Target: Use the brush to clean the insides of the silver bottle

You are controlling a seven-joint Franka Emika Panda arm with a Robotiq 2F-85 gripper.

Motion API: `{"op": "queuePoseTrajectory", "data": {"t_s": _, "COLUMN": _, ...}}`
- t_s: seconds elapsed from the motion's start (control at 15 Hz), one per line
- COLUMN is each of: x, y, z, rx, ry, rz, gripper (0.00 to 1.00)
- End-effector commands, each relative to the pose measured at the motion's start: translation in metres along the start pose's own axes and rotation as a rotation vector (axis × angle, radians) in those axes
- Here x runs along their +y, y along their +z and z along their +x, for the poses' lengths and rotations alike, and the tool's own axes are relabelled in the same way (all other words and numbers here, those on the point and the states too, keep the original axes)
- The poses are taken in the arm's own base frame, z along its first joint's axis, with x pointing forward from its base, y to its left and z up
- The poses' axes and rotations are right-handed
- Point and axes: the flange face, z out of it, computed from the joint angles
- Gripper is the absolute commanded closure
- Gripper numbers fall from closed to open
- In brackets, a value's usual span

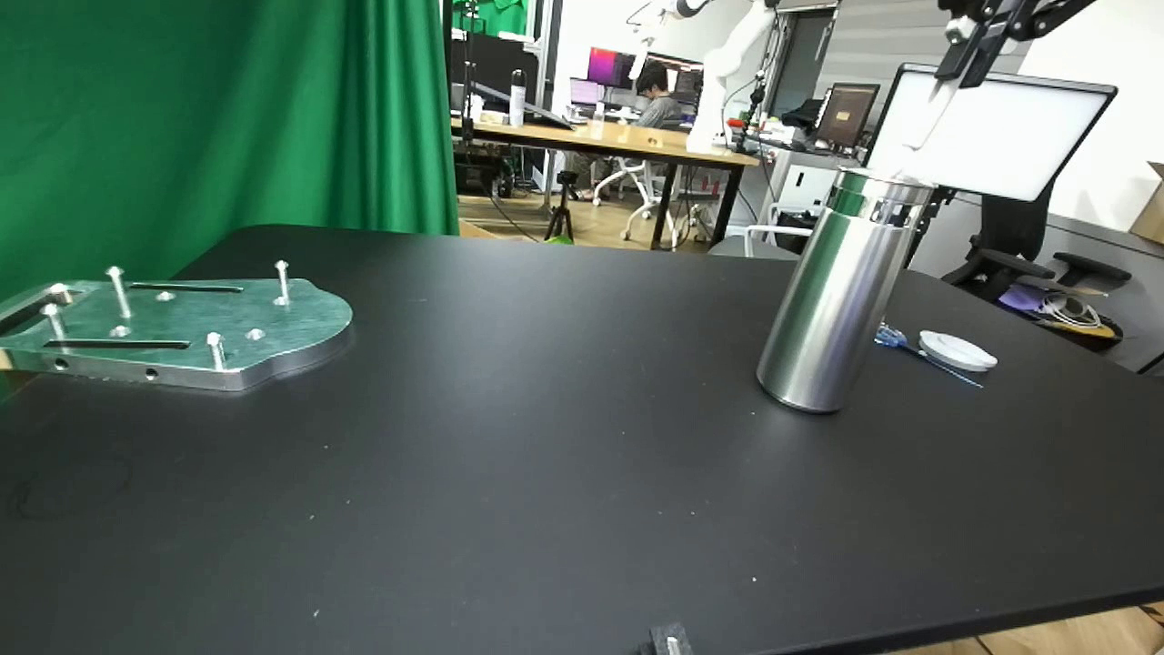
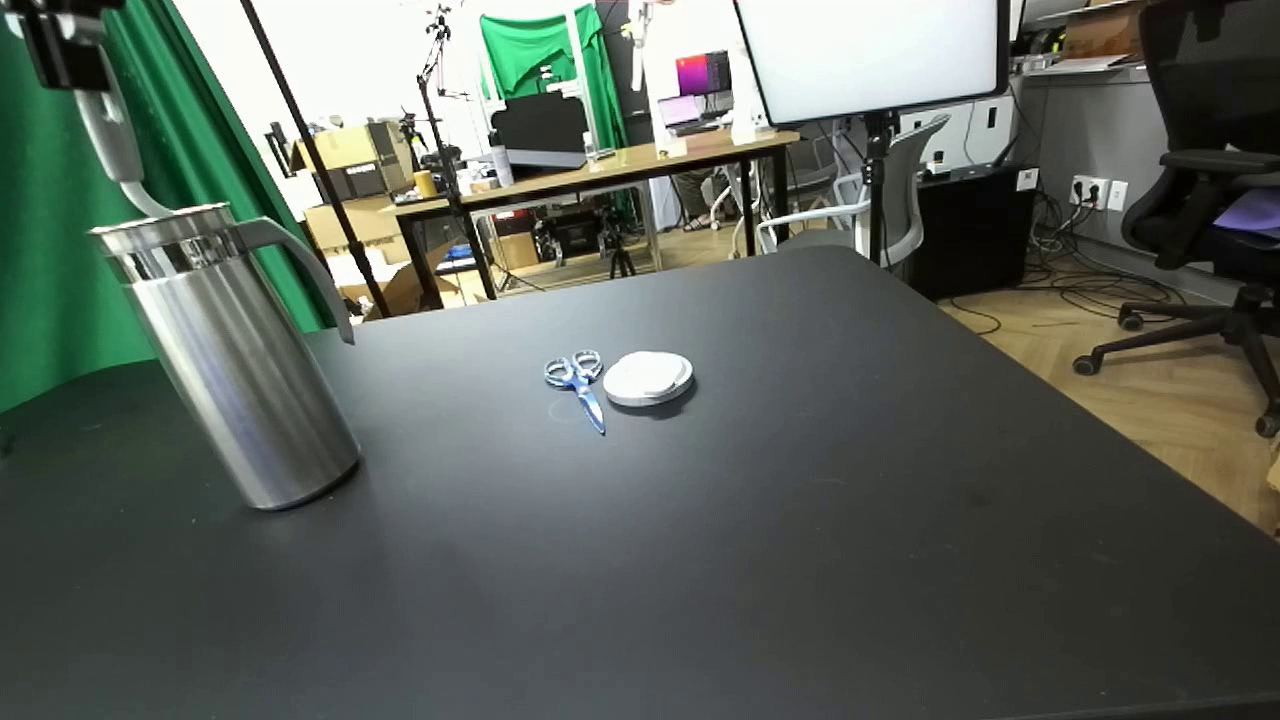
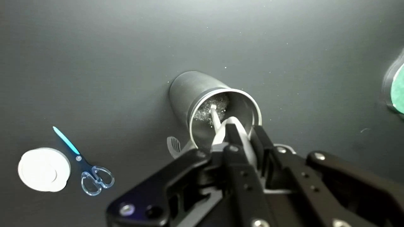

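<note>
The silver bottle stands on the black table; it shows in both exterior views (image 1: pixel 832 314) (image 2: pixel 245 370) and in the wrist view (image 3: pixel 189 91). Its top is open and its grey handle (image 2: pixel 290 250) sticks out at one side. The white brush (image 1: pixel 934 114) points down into the bottle's mouth; it also shows in an exterior view (image 2: pixel 112 135). In the wrist view, the brush (image 3: pixel 215 118) has its bristle head inside the bottle. My gripper (image 3: pixel 246 127) is shut on the brush handle, above the bottle's rim. It is partly cut off in both exterior views (image 1: pixel 966 65) (image 2: pixel 65 55).
Blue scissors (image 2: pixel 577 380) and a white round lid-like disc (image 2: pixel 648 378) lie on the table beside the bottle. A greenish metal plate with pegs (image 1: pixel 209 318) lies at the table's far side from the bottle. A bright panel (image 1: pixel 991 127) stands behind the table.
</note>
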Motion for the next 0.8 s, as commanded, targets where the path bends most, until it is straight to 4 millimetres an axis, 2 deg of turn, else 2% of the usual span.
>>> {"op": "queuePoseTrajectory", "data": {"t_s": 0.0, "x": -0.02, "y": -0.043, "z": -0.013, "rx": 0.026, "ry": -0.015, "rz": -0.006, "gripper": 0.96}}
{"op": "queuePoseTrajectory", "data": {"t_s": 0.2, "x": -0.029, "y": -0.066, "z": -0.02, "rx": 0.045, "ry": -0.035, "rz": -0.005, "gripper": 0.96}}
{"op": "queuePoseTrajectory", "data": {"t_s": 0.33, "x": -0.028, "y": -0.072, "z": -0.02, "rx": 0.049, "ry": -0.033, "rz": -0.002, "gripper": 0.96}}
{"op": "queuePoseTrajectory", "data": {"t_s": 0.6, "x": -0.012, "y": -0.053, "z": -0.009, "rx": 0.027, "ry": -0.021, "rz": 0.002, "gripper": 0.96}}
{"op": "queuePoseTrajectory", "data": {"t_s": 0.73, "x": -0.001, "y": -0.032, "z": 0.0, "rx": 0.003, "ry": -0.017, "rz": -0.002, "gripper": 0.96}}
